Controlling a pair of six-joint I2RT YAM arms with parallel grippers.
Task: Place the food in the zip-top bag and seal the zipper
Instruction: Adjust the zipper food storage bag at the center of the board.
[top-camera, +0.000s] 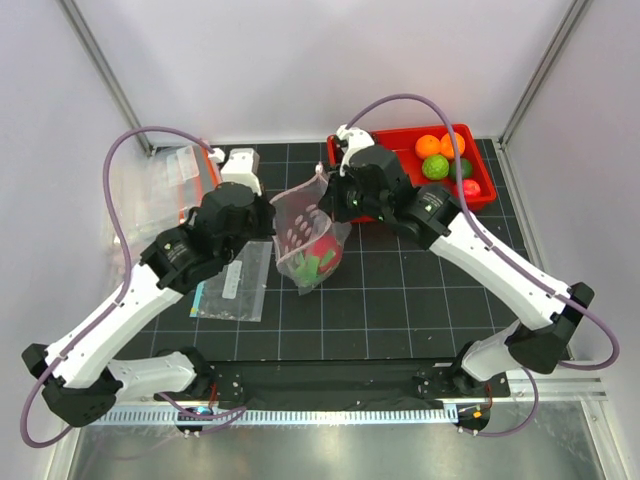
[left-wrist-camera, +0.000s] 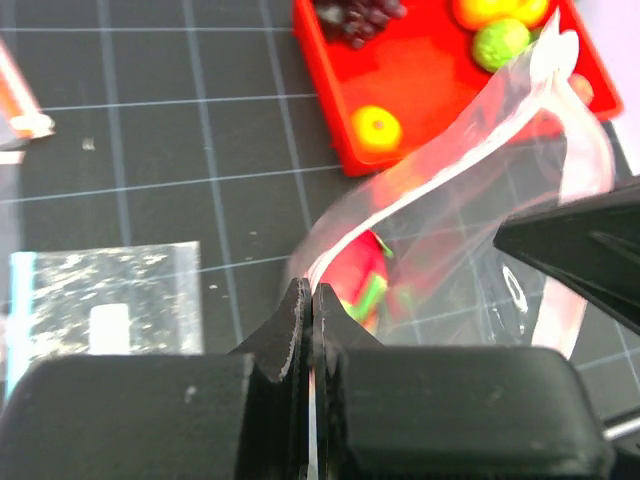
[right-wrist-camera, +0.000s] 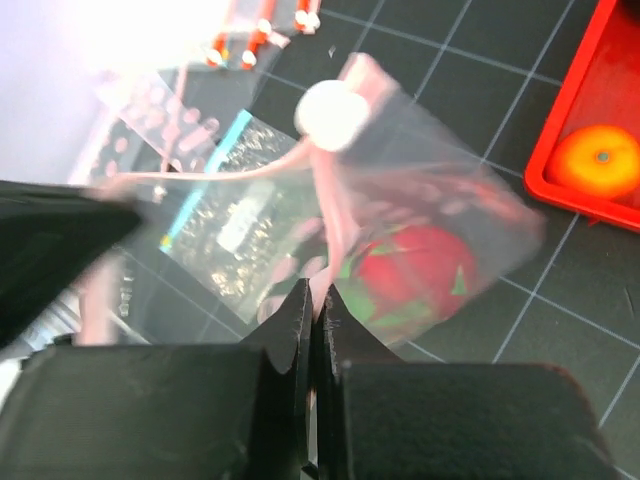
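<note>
1. The left fingers (left-wrist-camera: 305, 322) were pressed together on the edge of the dotted bag (top-camera: 300, 222). Blurred plastic covered their tips, so the exact grip spot could not be made out.
2. The right fingers (right-wrist-camera: 311, 312) were also closed, pinching the bag along its pink zipper strip (right-wrist-camera: 230, 178), with smeared film around them.
3. The bag hung between the two arms over the bench (top-camera: 400, 290). Whether its sagging bottom touched the surface could not be told.
4. A dragon fruit (top-camera: 322, 250), red with green scales, sat low inside the bag and showed only through the plastic.
5. The red tray (top-camera: 400, 132) lay behind the right arm, which hid part of it. An orange fruit (top-camera: 428, 146) showed inside, and a grape bunch (left-wrist-camera: 355, 14) was cut off by the top edge of the left wrist view.
6. A plain bag (top-camera: 232, 290) with a teal strip lay flat on the bench, partly under the left arm.
7. Its white label (left-wrist-camera: 108, 325) was too blurred to read.
8. A pile of bags (top-camera: 165, 175) at the far left was washed out by glare.
</note>
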